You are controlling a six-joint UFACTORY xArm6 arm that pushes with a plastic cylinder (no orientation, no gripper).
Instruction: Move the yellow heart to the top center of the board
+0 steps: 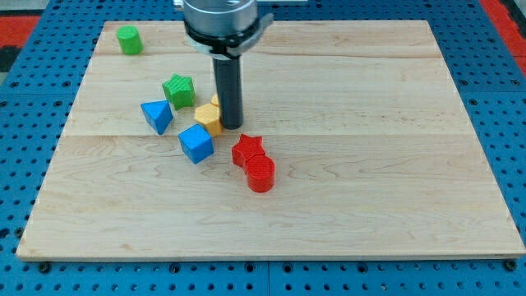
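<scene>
My tip (232,125) rests on the wooden board (370,164) left of centre. A yellow block (215,101) peeks out just behind the rod's left side; most of it is hidden, so I cannot make out its shape. A second yellow block, hexagon-like (208,118), lies right next to the tip on its left. A green star (178,90) sits up and left of the tip. A blue triangle (157,115) is further left. A blue cube (196,143) lies below the yellow hexagon.
A red star (247,149) and a red cylinder (260,173) sit together just below and right of the tip. A green cylinder (128,39) stands near the board's top left corner. Blue pegboard (25,99) surrounds the board.
</scene>
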